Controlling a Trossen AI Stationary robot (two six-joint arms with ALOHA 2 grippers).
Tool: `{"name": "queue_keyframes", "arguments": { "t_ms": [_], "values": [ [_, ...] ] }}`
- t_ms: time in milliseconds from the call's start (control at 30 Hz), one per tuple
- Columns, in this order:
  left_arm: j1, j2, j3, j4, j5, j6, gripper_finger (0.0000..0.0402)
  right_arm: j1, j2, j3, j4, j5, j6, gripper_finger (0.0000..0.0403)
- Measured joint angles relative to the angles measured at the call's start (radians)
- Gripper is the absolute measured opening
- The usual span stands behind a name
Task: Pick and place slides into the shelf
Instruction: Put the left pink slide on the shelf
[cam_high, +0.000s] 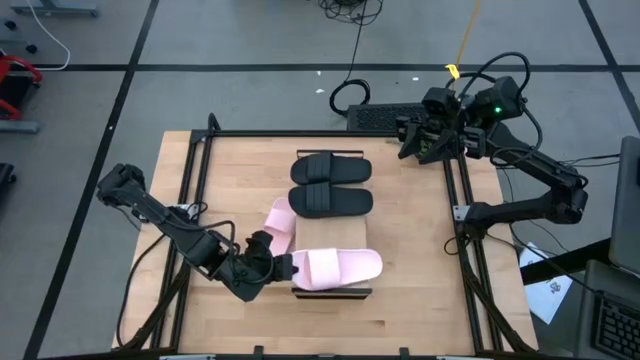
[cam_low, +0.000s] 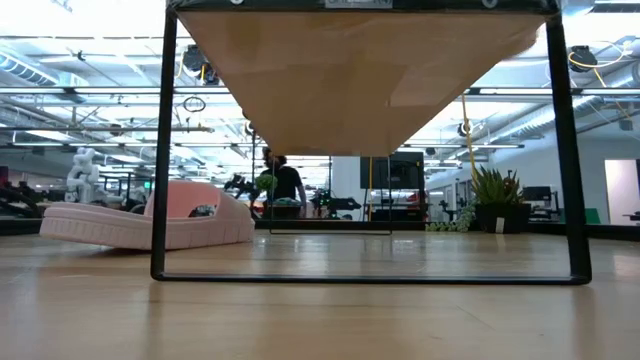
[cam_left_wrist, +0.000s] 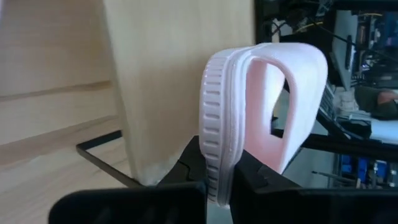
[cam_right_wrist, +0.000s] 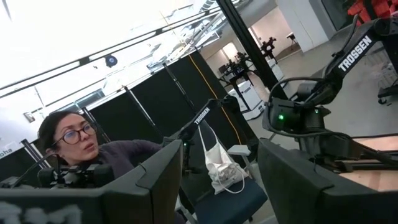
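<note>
"trossen" on arm (cam_right_wrist: 354, 53) (twice, white)

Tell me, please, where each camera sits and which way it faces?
High: overhead, looking straight down on the shelf, both arms in view.
Low: at tabletop height, looking level under the shelf; no arm shows.
Left wrist: on the left arm, looking past the left tool, shut on a pink slide.
Right wrist: on the raised right arm, facing the room; right tool open.
High and left wrist views share that slide.

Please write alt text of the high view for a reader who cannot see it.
The left gripper holds a pink slide over the shelf. Another pink slide lies on the table and two black slides lie on the shelf; the right gripper waits at the far corner.
</note>
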Motion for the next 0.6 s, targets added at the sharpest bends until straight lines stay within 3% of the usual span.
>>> {"name": "queue_keyframes", "arguments": {
  "t_ms": [600],
  "values": [
    [0.021, -0.038, -0.026, -0.085, 0.056, 0.028, 0.0013, 0.0, 0.0, 0.0, -0.007, 0.021, -0.018, 0.0196]
  ]
}}
